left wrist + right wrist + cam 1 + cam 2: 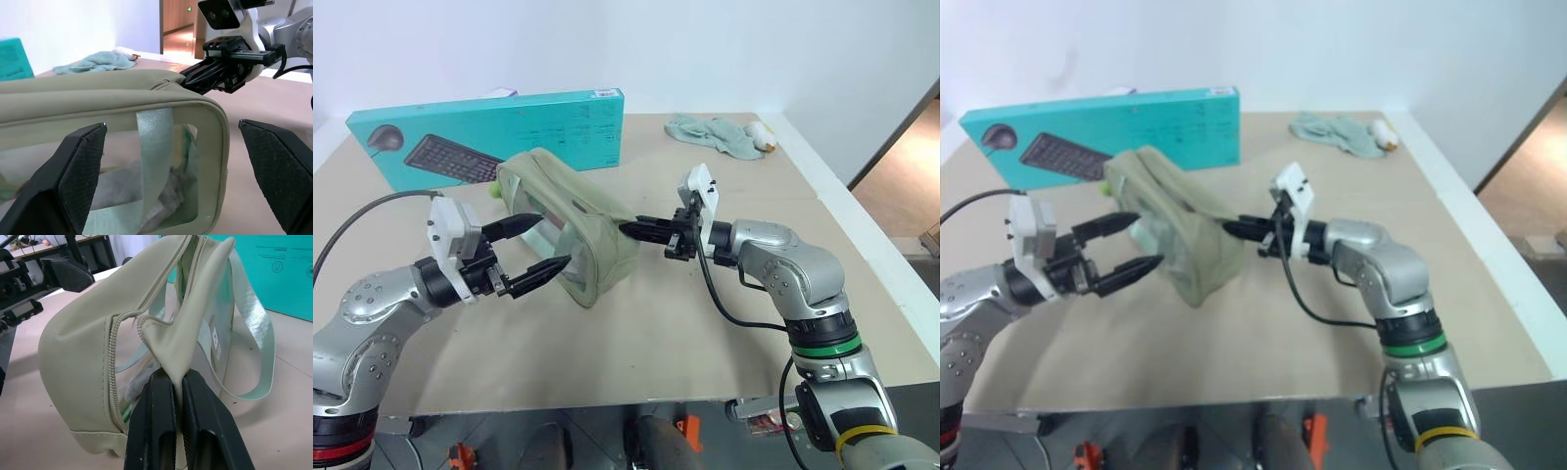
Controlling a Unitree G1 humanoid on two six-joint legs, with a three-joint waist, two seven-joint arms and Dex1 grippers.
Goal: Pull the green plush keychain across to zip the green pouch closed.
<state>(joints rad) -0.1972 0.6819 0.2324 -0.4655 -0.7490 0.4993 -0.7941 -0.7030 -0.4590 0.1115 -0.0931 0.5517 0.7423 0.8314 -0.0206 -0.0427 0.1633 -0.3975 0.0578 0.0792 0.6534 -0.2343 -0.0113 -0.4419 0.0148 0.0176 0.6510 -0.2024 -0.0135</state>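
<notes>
Counter (pixel 705 333) carries the green pouch (pixel 570 223) near its middle, zipper gaping. Right gripper (pixel 633 228) is clenched on the pouch's end fabric; left gripper (pixel 530 245) is released, its fingers straddling the clear side. Green plush keychain (pixel 495 188) sits at the pouch's far end.

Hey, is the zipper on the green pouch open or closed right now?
Open. The pouch's zipper teeth gape apart at the end where the right gripper pinches its fabric.
</notes>
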